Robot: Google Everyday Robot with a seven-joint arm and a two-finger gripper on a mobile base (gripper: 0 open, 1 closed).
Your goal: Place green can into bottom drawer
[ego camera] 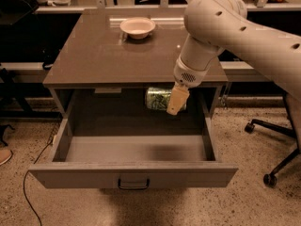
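Note:
The green can [159,98] lies sideways in my gripper [173,100], held in the air above the back of the open bottom drawer [134,174]. The can has a green-and-white wrap and a silver end facing left. One cream finger [176,100] crosses the can's right part; the gripper is shut on the can. The drawer is pulled far out below the tabletop, grey, with a small dark handle [133,184] at the middle of its front panel. Its inside is bare.
A cream round bowl [137,27] stands at the back of the brown tabletop [94,55]. An office chair base [277,147] stands at the right on the speckled floor. A cable [33,173] runs along the floor at the left.

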